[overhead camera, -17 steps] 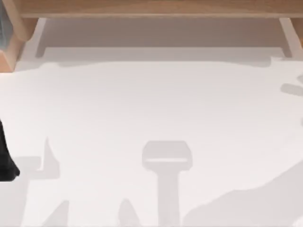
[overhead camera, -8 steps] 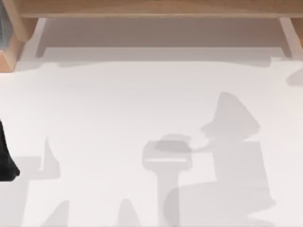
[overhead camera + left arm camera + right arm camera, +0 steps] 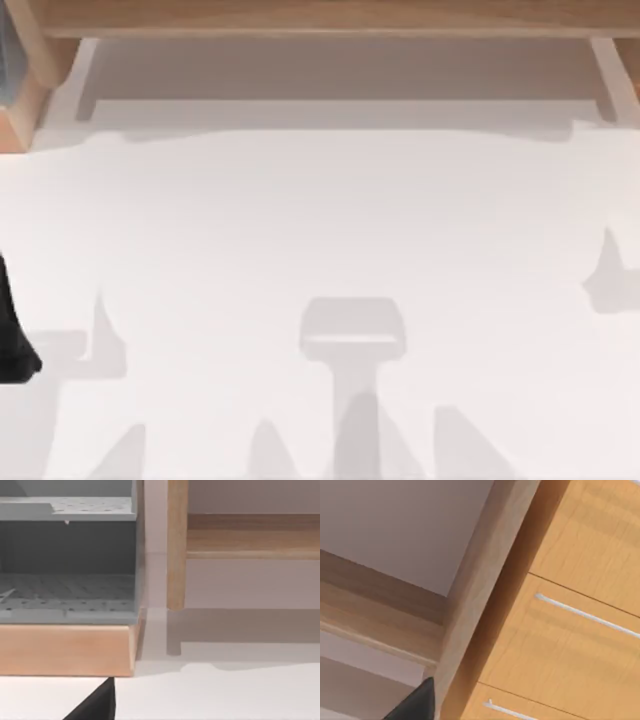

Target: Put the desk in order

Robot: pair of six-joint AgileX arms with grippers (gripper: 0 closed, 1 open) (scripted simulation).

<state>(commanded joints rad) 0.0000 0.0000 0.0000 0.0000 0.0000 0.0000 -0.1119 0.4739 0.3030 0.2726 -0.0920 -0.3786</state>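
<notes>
The desk (image 3: 320, 220) is a plain white tabletop with only shadows lying on it. Its tan wooden shelf frame (image 3: 320, 18) runs along the far edge, with uprights at both ends. A black part of my left arm (image 3: 12, 330) juts in at the left edge of the top view. In the left wrist view a black tip of my left gripper (image 3: 97, 706) hovers over the white top near a wooden upright (image 3: 177, 545). A black tip of my right gripper (image 3: 417, 704) shows against another wooden upright (image 3: 480, 595) in the right wrist view.
A grey perforated organiser (image 3: 67, 555) stands on a wooden base (image 3: 67, 650) at the far left corner, beside the upright. Orange-brown drawer fronts (image 3: 570, 645) with thin metal handles (image 3: 585, 616) lie past the upright in the right wrist view.
The large shadow that lay over the middle right of the desk half a second ago is gone; a smaller one now sits at the right edge. The black part at the left has not moved.
</notes>
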